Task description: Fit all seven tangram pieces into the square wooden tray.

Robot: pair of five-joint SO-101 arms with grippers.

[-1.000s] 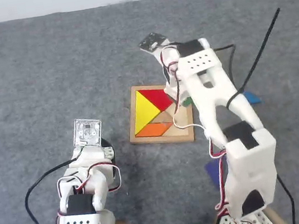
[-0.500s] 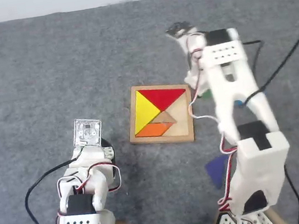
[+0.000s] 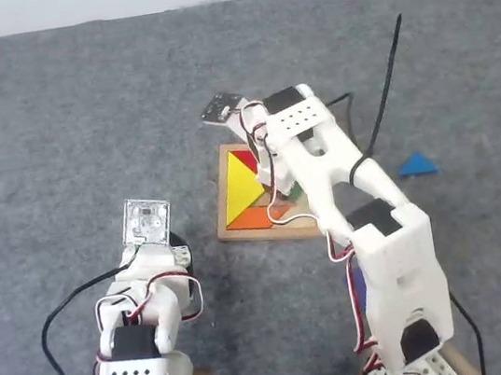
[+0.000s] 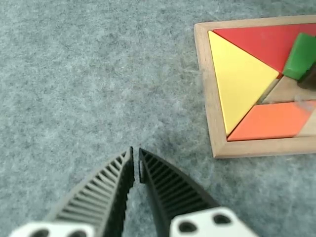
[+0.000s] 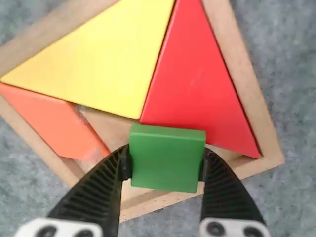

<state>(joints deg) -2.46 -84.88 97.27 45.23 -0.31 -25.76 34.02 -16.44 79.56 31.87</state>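
The right arm point(image 3: 370, 226) is stretched out from its base across the square wooden tray point(image 3: 266, 230), wrist bent down over the middle of it. The right gripper point(image 5: 165, 163) is clamped on the green square point(image 5: 168, 148), one finger on each side. The square sits over the bare wood patch right up against a short edge of the red triangle point(image 5: 197, 84). I can't tell if it's actually touching the tray floor or hanging just above it.

Already in the tray are the yellow triangle point(image 5: 103, 64), edge to edge with the red one, and the orange parallelogram point(image 5: 44, 123) along one rim.

The left arm point(image 3: 146, 307) is folded back close to its base, well away from the tray. The left gripper point(image 4: 136, 158) points down at the grey mat point(image 3: 79, 109) with its fingers pinched together and nothing between them. From its wrist camera the tray is just off to one side.

Loose pieces on the mat: a blue triangle point(image 3: 416, 165) out beyond the right arm, well apart from the tray, and a dark blue piece point(image 3: 354, 287) peeking out from under that arm near its base, mostly hidden.
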